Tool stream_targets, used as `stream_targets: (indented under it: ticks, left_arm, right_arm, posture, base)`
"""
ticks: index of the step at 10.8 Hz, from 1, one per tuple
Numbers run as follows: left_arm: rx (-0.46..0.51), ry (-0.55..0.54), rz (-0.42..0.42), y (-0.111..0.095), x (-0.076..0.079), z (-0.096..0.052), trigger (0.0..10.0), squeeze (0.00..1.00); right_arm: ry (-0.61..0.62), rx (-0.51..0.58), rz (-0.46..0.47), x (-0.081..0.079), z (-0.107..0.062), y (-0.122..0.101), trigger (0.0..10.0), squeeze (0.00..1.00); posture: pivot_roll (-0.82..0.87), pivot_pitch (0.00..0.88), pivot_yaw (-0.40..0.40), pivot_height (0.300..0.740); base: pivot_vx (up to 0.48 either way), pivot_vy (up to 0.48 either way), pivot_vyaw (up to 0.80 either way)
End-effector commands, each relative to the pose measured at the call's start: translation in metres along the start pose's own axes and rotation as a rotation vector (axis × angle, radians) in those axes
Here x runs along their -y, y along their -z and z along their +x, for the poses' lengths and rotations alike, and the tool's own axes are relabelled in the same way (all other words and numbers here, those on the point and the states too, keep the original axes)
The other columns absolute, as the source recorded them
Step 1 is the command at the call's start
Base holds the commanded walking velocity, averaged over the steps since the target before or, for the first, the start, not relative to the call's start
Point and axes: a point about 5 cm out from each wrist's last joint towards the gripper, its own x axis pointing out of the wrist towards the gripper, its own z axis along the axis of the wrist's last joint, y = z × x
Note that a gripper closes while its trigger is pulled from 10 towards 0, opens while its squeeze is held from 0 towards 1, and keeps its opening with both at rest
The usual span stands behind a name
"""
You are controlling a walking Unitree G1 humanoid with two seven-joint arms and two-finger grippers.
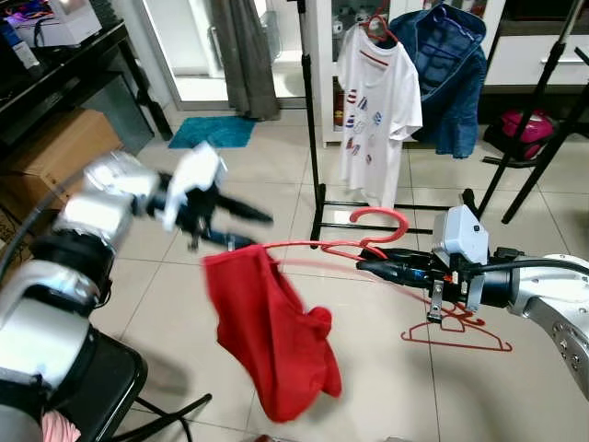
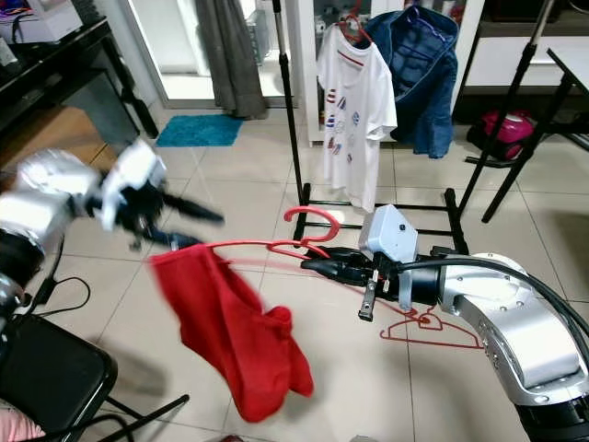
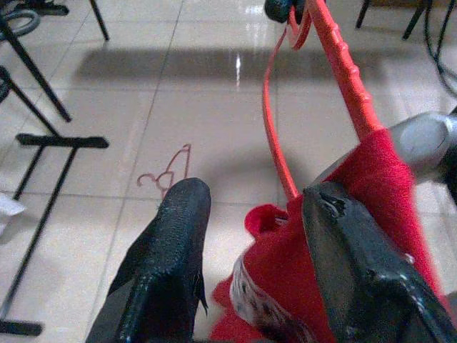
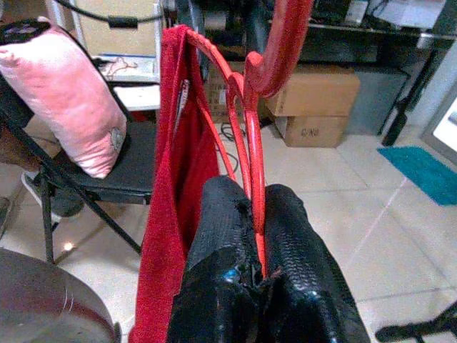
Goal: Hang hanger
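Low at the left, a black chair (image 1: 87,382) is seen beside the left arm. Mid-air over the tiled floor (image 1: 386,387), a red hanger (image 1: 373,230) is held level. The right claw (image 1: 373,267) is pressed together on the hanger's wire just below the hook. The left claw (image 1: 244,228), blurred, is spread at the hanger's far end, where a red cloth (image 1: 271,331) droops. The hanger is judged light and springy, its wire thin and likely to twist in a pinch, so the neck under the hook seems the surest hold. The soft cloth may slide off. A rack (image 1: 308,110) with a white shirt (image 1: 377,110) stands beyond.
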Motion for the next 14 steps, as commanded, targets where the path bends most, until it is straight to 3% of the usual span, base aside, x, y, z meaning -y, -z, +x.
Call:
stream_targets:
  ticks: [1,3,6,7,8,9,10,11,12,14]
  left_arm:
    - [0.033,0.018,0.009,-0.008,0.000,0.002,10.0,0.00]
    - [0.166,0.015,-0.022,-0.024,-0.004,0.003,10.0,0.00]
    - [0.248,-0.166,-0.071,-0.038,-0.025,-0.020,10.0,0.00]
    - [0.391,-0.145,-0.134,-0.055,-0.027,-0.029,10.0,0.84]
    - [0.343,-0.033,-0.146,-0.057,-0.014,-0.025,10.0,1.00]
    - [0.254,-0.007,-0.111,-0.050,-0.007,-0.020,10.0,1.00]
    - [0.237,0.000,-0.085,-0.049,-0.005,-0.017,10.0,1.00]
    - [0.167,0.011,-0.035,-0.042,-0.001,-0.014,10.0,0.00]
    - [0.077,0.009,0.016,-0.031,0.001,-0.011,10.0,0.00]
    - [-0.009,-0.008,0.080,-0.020,0.004,-0.014,10.0,0.00]
  right_arm:
    - [-0.011,0.061,-0.056,0.000,0.001,-0.015,10.0,0.00]
    - [-0.009,0.058,-0.052,0.001,0.001,-0.014,10.0,0.00]
    - [-0.026,0.046,-0.050,-0.001,0.002,-0.011,10.0,0.00]
    - [-0.032,0.028,-0.053,-0.001,0.003,-0.009,10.0,0.00]
    - [-0.026,0.022,-0.055,0.000,0.003,-0.008,10.0,0.00]
    - [-0.015,0.011,-0.055,0.002,0.003,-0.007,10.0,0.00]
    - [0.012,-0.029,-0.059,0.006,0.002,-0.002,10.0,0.00]
    - [0.056,-0.052,-0.066,0.012,0.002,0.000,10.0,0.00]
    - [0.064,-0.037,-0.077,0.014,0.002,-0.003,10.0,0.00]
    - [0.052,-0.025,-0.095,0.014,0.002,-0.005,10.0,0.00]
  posture:
    - [-0.17,0.000,0.175,0.740]
    - [-0.17,0.000,0.176,0.740]
    - [-0.17,0.000,0.171,0.740]
    - [-0.17,0.000,0.170,0.740]
    - [-0.17,0.000,0.170,0.740]
    - [-0.17,0.001,0.170,0.740]
    - [-0.17,0.000,0.170,0.740]
    - [-0.17,0.000,0.168,0.740]
    - [-0.17,0.000,0.166,0.740]
    - [-0.17,0.000,0.166,0.740]
  base:
    - [0.000,0.000,0.00]
    - [0.000,0.000,0.00]
    - [0.000,0.000,0.00]
    - [0.000,0.000,0.00]
    - [0.000,0.000,0.00]
    - [0.000,0.000,0.00]
    - [0.000,0.000,0.00]
    - [0.000,0.000,0.00]
    - [0.000,0.000,0.00]
    - [0.000,0.000,0.00]
